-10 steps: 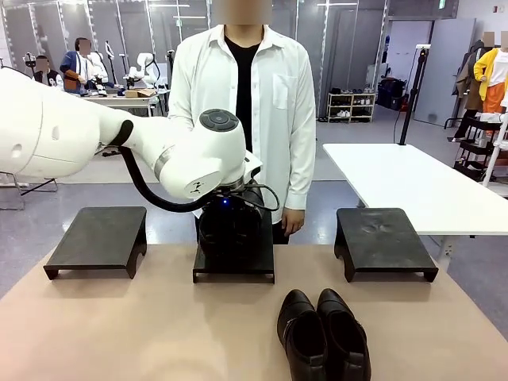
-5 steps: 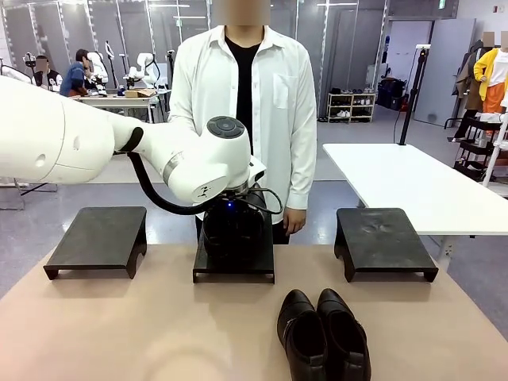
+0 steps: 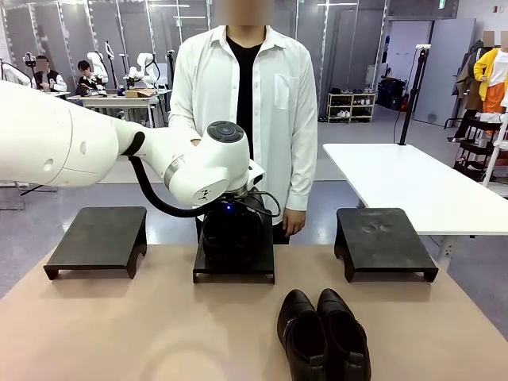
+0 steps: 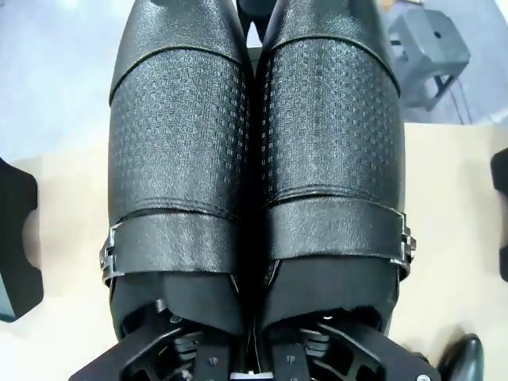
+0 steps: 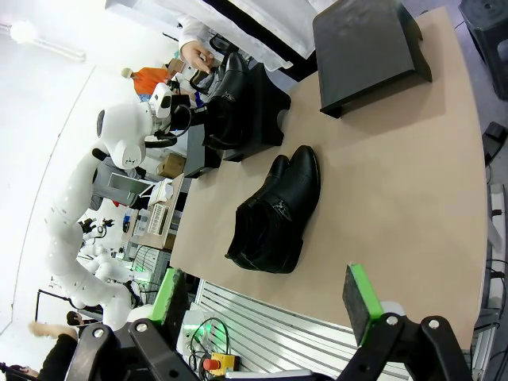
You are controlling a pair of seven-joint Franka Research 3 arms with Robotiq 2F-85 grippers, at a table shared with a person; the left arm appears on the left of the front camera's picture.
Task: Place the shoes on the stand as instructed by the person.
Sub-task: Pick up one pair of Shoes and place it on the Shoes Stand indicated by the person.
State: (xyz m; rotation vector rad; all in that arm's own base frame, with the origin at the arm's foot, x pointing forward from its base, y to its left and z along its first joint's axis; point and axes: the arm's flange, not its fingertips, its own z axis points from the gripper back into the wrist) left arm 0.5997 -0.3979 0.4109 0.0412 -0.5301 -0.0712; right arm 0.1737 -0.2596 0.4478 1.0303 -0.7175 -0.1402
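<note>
**Two pairs of shoes, three stands: one pair on the middle stand**

Three low black stands sit in a row along the far edge of the table (image 3: 159, 333): a left stand (image 3: 95, 230), a middle stand (image 3: 234, 268) and a right stand (image 3: 381, 238). The left and right ones are bare on top.

There are four black shoes in all, in two pairs. The first pair (image 3: 230, 234) stands on the middle stand, side by side and touching. In the left wrist view, both shoes have dotted leather and a strap across the top. The second pair (image 3: 321, 337) lies on the table by the near edge, a little right of the middle. Its two shoes are pressed together with their toes toward the far edge, well apart from every stand.

The left arm (image 3: 79, 143) reaches in from the left side, and its wrist is right above the first pair. The left gripper (image 4: 252, 353) is at the mouths of these two shoes. Its fingers are apart.

The right gripper (image 5: 264, 298) hangs off the near edge of the table, its two green pads wide apart with nothing between them.

The person (image 3: 270, 103) stands at the far edge, directly behind the middle stand. One hand (image 3: 295, 220) hangs down at the person's side.
</note>
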